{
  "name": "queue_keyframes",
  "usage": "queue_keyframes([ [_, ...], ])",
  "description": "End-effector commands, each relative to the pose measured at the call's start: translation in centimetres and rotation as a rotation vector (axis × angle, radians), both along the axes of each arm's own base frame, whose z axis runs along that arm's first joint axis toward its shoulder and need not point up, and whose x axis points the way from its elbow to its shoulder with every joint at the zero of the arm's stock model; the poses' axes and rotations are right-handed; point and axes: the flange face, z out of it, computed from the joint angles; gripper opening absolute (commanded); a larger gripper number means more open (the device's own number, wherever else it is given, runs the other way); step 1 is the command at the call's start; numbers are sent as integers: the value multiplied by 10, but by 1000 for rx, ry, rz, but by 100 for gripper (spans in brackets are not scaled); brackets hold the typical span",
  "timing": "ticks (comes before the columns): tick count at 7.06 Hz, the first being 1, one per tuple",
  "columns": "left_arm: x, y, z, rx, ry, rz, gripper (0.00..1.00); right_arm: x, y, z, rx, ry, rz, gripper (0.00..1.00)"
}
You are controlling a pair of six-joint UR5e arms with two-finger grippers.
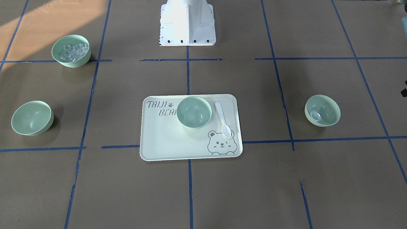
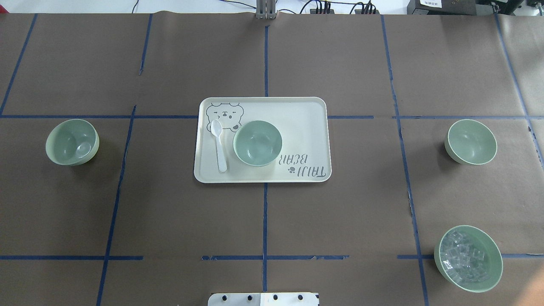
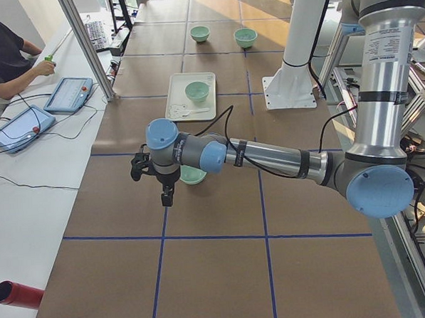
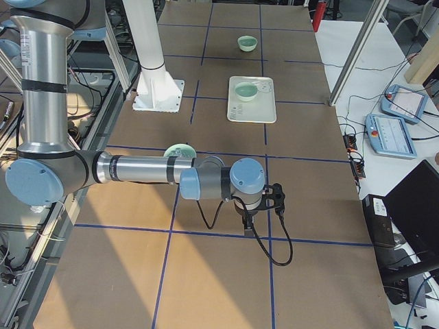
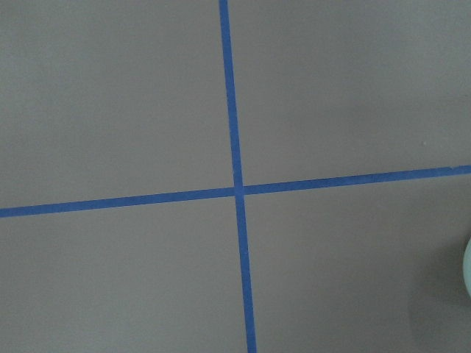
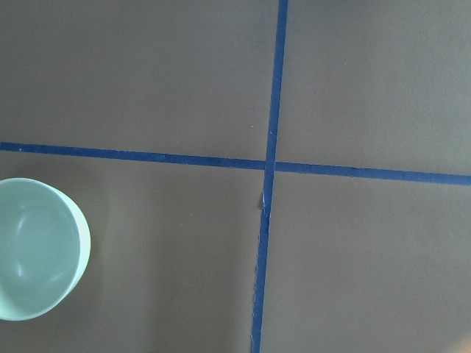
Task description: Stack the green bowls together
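Note:
Three plain green bowls stand apart. One (image 2: 258, 143) is on the cream tray (image 2: 297, 110) in the middle, one (image 2: 72, 141) at the table's left, and one (image 2: 471, 141) at its right. My left gripper (image 3: 167, 198) shows in the exterior left view and just at the front view's right edge, hanging above the table just beside the left bowl (image 3: 193, 177). My right gripper (image 4: 247, 221) shows only in the exterior right view, near the right end of the table. Both grippers are open. The right wrist view shows a bowl (image 6: 37, 257) at its left edge.
A green bowl with clear cubes (image 2: 468, 258) stands at the near right. A white spoon (image 2: 219, 144) lies on the tray beside the middle bowl. Blue tape lines (image 2: 264, 212) cross the brown table. The robot's base (image 1: 187, 22) stands at the table's robot side.

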Motion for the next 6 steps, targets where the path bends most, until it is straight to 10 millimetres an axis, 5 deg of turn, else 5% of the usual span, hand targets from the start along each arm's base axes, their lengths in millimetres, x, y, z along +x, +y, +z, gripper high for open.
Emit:
queue_keyframes([
  [1, 59, 10, -7, -28, 49, -31, 100, 0, 0, 2, -3, 6, 0, 100],
  [6, 165, 44, 38, -45, 54, -142, 97, -1, -1, 2, -4, 7, -3, 100],
])
